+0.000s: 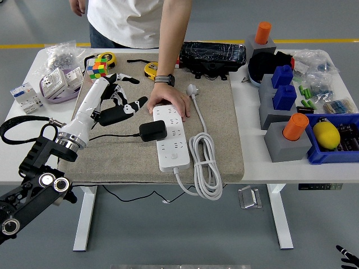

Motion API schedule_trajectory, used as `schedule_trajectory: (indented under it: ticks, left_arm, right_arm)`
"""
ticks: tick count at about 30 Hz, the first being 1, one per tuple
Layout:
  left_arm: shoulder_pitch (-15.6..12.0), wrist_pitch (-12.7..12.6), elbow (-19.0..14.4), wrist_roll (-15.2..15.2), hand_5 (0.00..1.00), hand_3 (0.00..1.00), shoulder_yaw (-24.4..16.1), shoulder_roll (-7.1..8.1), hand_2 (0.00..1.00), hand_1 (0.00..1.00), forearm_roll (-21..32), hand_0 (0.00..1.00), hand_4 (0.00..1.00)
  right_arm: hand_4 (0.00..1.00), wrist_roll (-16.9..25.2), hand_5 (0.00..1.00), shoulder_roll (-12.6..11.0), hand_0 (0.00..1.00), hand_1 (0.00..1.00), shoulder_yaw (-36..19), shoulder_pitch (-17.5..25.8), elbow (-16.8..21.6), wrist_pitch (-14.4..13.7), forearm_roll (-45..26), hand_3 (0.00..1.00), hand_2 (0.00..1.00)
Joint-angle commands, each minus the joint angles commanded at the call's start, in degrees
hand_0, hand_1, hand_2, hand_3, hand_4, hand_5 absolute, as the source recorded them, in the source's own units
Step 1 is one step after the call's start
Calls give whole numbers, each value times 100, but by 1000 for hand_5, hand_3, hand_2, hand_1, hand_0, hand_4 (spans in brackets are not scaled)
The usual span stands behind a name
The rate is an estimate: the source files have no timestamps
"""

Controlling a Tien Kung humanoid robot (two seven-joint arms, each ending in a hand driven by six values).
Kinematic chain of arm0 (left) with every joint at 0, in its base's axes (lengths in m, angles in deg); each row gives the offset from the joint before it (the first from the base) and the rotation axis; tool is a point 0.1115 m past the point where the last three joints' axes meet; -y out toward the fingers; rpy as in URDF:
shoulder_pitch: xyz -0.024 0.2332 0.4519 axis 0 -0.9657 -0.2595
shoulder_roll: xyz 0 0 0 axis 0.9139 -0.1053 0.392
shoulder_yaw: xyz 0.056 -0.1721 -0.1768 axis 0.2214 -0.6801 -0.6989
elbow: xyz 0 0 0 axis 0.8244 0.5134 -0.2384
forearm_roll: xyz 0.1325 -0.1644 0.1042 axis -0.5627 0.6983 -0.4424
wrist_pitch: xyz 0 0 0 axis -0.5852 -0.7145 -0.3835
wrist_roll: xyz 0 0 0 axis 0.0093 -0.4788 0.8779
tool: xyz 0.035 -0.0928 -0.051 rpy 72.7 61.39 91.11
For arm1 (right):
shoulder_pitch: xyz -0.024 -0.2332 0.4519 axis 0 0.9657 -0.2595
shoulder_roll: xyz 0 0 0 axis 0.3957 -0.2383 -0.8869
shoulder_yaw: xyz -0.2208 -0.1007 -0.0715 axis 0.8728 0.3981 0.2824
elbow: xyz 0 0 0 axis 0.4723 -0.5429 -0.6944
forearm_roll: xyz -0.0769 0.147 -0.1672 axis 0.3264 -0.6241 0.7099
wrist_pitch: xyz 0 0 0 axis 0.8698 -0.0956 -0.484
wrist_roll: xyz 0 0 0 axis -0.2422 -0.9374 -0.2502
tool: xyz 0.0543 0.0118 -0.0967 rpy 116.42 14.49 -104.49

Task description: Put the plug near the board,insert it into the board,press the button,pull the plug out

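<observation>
Head view, 1 frame. I see the white worktop point(255, 162) spanning the frame, with a tan mat point(224, 129) over its centre.

A person stands at top centre; the person's hand point(171, 101) lies flat on the upper end of the board point(170, 137), a white power strip running lengthwise down the middle of the mat. Its white cable point(205, 162) is coiled just right of it.

My left arm enters from lower left, and the left hand point(120, 106) sits left of centre, fingers loosely spread, holding nothing. It hovers just left of the board's top end.

The plug point(152, 130), a black adapter block, sits against the board's left edge at mid-length; whether it is seated I cannot tell.

Right hand: only the fingertips in frame, at the bottom-right corner.
</observation>
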Motion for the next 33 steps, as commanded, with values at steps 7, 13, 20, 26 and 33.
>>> schedule_trajectory:
  ticks: [7,13,20,26,33]
  left_arm:
    - [-7,583,-102,-659,359,635,176,41,176,91,-243,179,832]
    - [117,1388,-157,-1239,345,693,527,126,134,59,-362,131,834]
    - [321,2119,-146,-1773,112,802,791,112,125,39,-460,104,751]
    - [428,2433,-153,-2059,51,809,936,122,124,40,-497,99,683]
    - [568,2526,-13,-2207,16,827,1175,138,123,41,-483,96,651]
  right_arm:
    - [979,9,586,-64,623,670,-117,36,75,-14,38,572,640]
    - [979,-11,585,-32,621,668,-348,185,56,-6,92,572,640]
    - [978,-9,584,-42,621,668,-398,228,52,-8,85,572,640]
    - [979,1,584,-65,621,669,-413,180,122,-13,93,573,640]
    - [979,-5,584,-56,621,669,-363,176,109,-7,77,573,640]
